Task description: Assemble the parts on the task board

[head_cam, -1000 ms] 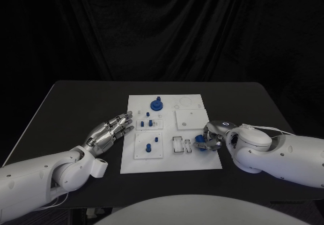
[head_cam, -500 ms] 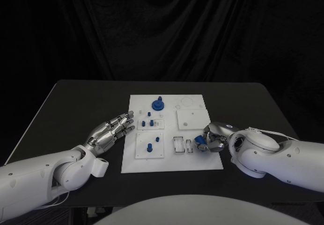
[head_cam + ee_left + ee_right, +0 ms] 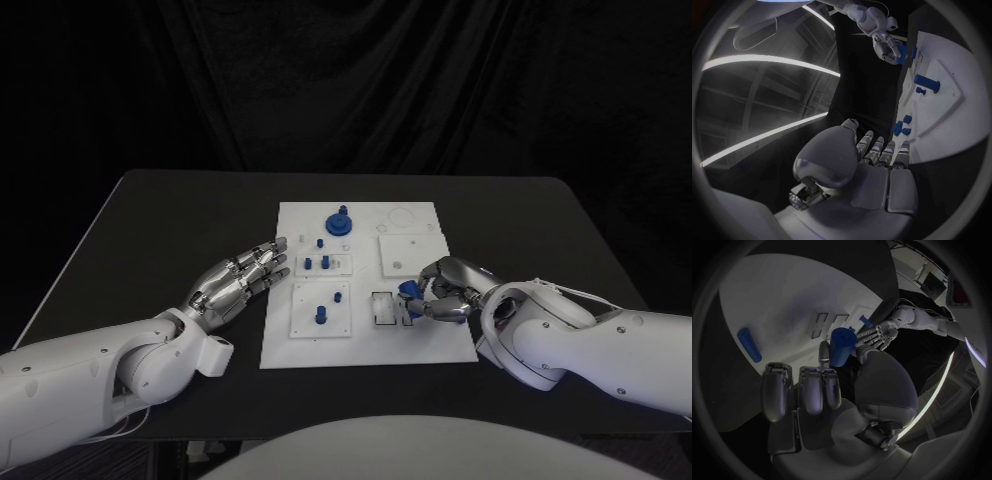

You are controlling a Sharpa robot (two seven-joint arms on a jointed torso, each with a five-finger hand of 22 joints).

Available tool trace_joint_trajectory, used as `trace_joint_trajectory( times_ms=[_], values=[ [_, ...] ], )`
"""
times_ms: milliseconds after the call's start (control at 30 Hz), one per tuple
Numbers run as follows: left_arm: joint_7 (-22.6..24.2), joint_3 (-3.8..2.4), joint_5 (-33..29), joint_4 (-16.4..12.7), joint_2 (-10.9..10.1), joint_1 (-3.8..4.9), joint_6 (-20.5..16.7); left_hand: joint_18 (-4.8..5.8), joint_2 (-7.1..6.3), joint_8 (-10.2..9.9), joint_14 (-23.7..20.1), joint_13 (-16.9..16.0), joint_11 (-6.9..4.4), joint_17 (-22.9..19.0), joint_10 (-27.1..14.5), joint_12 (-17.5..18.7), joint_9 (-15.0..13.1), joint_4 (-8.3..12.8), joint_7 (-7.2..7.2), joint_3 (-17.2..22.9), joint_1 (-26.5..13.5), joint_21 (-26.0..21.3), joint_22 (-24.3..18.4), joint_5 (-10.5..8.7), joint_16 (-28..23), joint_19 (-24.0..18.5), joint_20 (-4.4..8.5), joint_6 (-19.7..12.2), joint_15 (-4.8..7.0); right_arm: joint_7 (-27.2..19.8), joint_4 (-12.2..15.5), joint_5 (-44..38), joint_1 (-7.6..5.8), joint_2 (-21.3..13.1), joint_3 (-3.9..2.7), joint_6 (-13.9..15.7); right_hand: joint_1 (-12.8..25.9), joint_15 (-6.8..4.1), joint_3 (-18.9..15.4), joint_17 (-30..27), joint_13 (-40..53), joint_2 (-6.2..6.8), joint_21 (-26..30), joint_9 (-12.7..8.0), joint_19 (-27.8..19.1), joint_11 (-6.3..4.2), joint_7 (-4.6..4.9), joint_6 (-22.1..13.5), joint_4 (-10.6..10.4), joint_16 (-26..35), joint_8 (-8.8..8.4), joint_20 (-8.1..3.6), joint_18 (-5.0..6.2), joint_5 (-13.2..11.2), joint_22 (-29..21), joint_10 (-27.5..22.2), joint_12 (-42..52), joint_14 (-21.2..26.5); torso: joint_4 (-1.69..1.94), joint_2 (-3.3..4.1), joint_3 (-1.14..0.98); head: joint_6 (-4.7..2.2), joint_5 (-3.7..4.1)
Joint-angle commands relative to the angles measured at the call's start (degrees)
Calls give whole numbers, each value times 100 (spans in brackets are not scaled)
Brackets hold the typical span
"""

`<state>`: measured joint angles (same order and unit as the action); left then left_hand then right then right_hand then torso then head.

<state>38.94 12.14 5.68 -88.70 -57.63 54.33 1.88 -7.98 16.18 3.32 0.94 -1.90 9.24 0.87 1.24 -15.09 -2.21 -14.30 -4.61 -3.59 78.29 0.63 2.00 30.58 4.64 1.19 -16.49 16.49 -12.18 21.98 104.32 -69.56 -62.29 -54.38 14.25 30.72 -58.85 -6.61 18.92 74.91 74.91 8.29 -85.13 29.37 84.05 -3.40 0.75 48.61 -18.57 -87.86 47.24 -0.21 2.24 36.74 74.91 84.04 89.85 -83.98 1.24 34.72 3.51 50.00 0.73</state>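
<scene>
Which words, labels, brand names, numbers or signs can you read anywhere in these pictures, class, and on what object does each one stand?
None can be read.
Task board: plain white plates and recesses, no lettering that can be made out.
Blue part held in the right hand: no marking visible.
Left hand and both white arms: no legible print.
Black table: no label visible.

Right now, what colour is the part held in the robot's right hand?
Blue; the part in the right hand shows best in the right wrist view.
</scene>
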Motion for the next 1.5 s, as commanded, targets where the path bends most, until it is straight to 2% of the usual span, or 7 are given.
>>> trace_joint_trajectory(
  times_ms=[33,433,733,1133,1200,1233,1500],
  values=[
    [358,-5,-22,-7,15,-9,39,-49,-1,-11,-27,-5,17,6,9,-23,-3,2,-78,35,42,22,-5,23,17,12,8,13,25,-100,-41,328,16,67,-2,171,127,-11,204,973,1509,-66,49,108,366,-6,-36,28,186,22,38,-11,-76,-144,1313,596,15,-497,-1,1,2,0,4],
    [364,-5,-22,-8,32,-9,33,-62,-6,-21,-28,-5,61,5,12,-24,3,17,-18,62,57,19,-12,31,10,8,7,-23,32,89,-209,366,96,353,-3,-51,367,-4,167,913,1509,-136,91,149,346,2,-26,50,178,51,5,-2,-65,-430,1298,596,15,-486,10,-1,4,0,-26],
    [365,-5,-22,0,41,-10,38,-63,-8,-23,-28,-4,70,5,11,-23,4,20,0,64,60,20,-10,33,11,10,6,-29,30,209,-321,368,122,454,-3,-164,777,15,-81,844,1509,-215,155,167,317,26,-1,47,179,86,-70,13,-49,-401,1275,596,15,-473,6,0,4,0,-28],
    [353,-5,-21,18,60,-10,55,-63,-8,-26,-28,-4,83,5,11,-22,5,24,25,71,63,20,-10,36,9,10,5,-39,26,265,-438,368,134,530,-3,-215,1392,47,-621,792,1509,-417,223,195,293,69,47,-73,172,113,-222,41,-32,-960,1252,596,15,-466,3,0,2,0,-38],
    [349,-5,-21,22,62,-10,56,-63,-8,-25,-28,-4,84,5,10,-21,5,24,27,72,63,21,-8,36,12,12,4,-36,25,277,-443,368,135,532,-3,-247,1483,59,-765,778,1509,-449,241,206,287,80,64,-107,178,119,-255,52,-28,-1174,1246,596,15,-464,1,0,3,0,-40],
    [347,-5,-21,24,64,-10,59,-63,-8,-25,-28,-4,84,5,10,-21,5,24,27,72,63,21,-8,36,12,12,4,-36,25,279,-444,368,136,533,-3,-257,1521,65,-847,771,1509,-447,251,210,283,90,72,-128,179,123,-274,57,-26,-1337,1243,596,15,-462,1,-2,3,0,-40],
    [323,-5,-21,49,82,-12,73,-53,-19,-27,-26,-4,95,6,9,-19,4,141,41,172,141,20,-14,162,13,12,-1,-43,7,178,-427,368,139,509,-3,-208,1604,82,-1233,795,1509,-424,239,241,292,106,88,-132,175,110,-316,76,-29,-1750,1249,596,15,-469,2,0,3,0,-55]
  ],
)
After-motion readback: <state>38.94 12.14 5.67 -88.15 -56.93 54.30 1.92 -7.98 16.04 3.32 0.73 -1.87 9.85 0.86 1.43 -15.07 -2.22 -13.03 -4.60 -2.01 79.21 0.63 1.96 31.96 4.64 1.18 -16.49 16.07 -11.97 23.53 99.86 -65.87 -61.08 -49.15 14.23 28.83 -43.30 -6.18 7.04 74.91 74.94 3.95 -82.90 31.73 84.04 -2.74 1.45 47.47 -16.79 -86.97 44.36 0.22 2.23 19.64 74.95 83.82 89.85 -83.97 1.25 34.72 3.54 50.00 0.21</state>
